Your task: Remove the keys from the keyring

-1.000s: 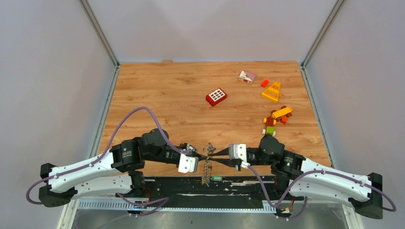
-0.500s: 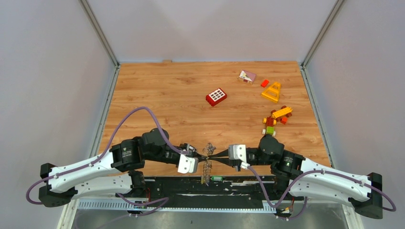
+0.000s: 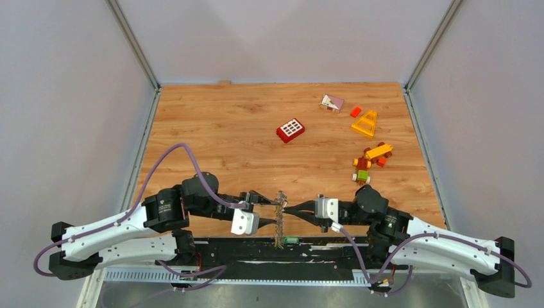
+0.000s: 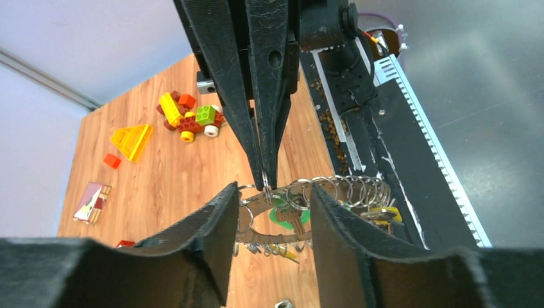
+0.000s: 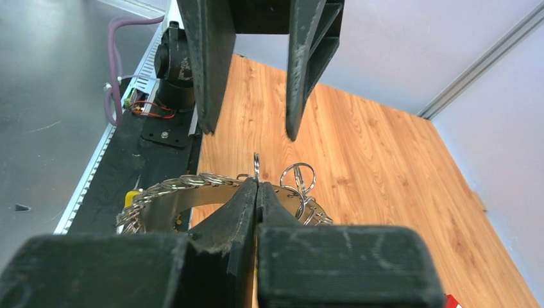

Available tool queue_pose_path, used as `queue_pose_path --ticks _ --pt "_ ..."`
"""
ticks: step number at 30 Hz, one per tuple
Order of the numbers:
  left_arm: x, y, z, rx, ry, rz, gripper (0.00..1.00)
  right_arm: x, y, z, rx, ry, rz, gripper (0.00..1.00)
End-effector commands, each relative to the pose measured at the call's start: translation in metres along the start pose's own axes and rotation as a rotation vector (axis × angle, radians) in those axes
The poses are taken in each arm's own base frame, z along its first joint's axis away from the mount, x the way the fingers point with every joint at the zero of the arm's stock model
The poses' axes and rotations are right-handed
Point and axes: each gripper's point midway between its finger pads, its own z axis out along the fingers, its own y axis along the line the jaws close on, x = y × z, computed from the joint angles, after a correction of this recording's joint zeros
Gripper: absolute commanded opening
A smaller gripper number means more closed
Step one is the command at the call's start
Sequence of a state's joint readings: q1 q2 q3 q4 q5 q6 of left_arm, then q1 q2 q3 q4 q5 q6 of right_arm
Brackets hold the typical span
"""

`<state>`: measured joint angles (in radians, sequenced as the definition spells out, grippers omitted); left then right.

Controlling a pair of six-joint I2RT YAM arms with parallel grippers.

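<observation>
From above, the left gripper [image 3: 272, 212] is standing about half open, its 2 fingers both on the left side of the keyring [image 3: 278, 231], which is hanging edge-on over the near edge of the table [image 3: 212, 135]. The right gripper [image 3: 287, 210] is meeting it from the other side. No loose key is showing on the wood.

In the left wrist view, the left fingers [image 4: 215, 237] are gripping nothing, and the right gripper's tip is coming down between them. The keys [image 4: 272, 240] are hanging in a row below the keyring.

In the right wrist view, the right gripper is pinching fully closed on 1 small ring [image 5: 256, 163] threaded on the keyring.

Judging from this, the task is barely starting: the keyring is looking full, and nearly every key is waiting to come off.
</observation>
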<state>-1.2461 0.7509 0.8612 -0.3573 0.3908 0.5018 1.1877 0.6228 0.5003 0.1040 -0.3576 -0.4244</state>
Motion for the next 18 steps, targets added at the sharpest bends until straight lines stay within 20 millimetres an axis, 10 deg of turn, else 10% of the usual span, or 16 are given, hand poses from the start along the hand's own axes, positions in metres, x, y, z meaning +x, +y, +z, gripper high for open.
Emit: queue_pose_path --ticks 1,18 --pt "-0.018 0.006 -0.006 -0.044 -0.073 -0.003 0.55 -0.045 -0.02 -0.009 0.099 -0.179 -0.096 0.0" --pt "-0.034 -0.005 -0.001 -0.008 -0.215 -0.01 0.37 -0.076 -0.015 -0.03 0.12 -0.352 -0.176 0.0"
